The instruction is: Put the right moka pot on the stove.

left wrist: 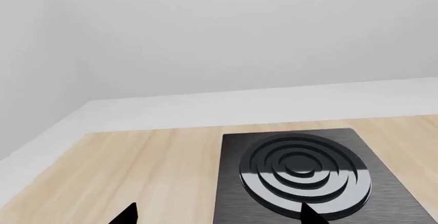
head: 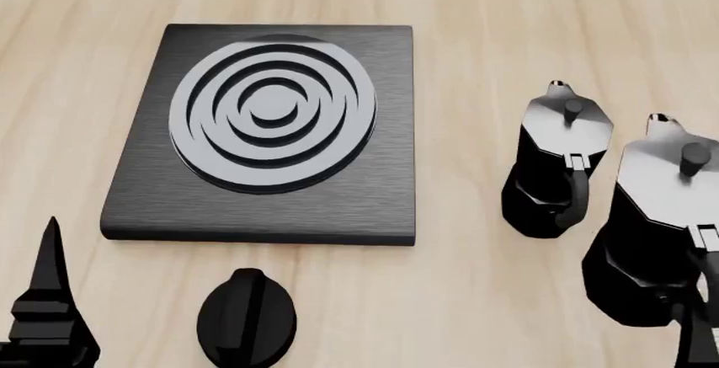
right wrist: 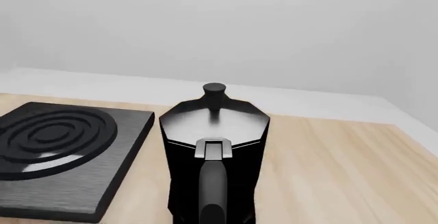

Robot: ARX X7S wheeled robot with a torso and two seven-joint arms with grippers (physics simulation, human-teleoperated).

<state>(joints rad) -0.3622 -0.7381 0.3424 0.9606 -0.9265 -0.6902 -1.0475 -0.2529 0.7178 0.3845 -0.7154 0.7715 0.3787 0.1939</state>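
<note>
Two pots: the right moka pot (head: 657, 233) is held up above the tabletop (head: 472, 301) beside its twin (head: 558, 162), right of the stove (head: 371, 208).
Right gripper: only faintly seen (dark finger edges close beside the pot's handle), but holding the pot up.
Left gripper (left wrist: 219, 215): open, holding nothing.
Do it well: grab the handle straight, lift high, clear the twin.
Hard to see: the pot's base is cut off.
</note>
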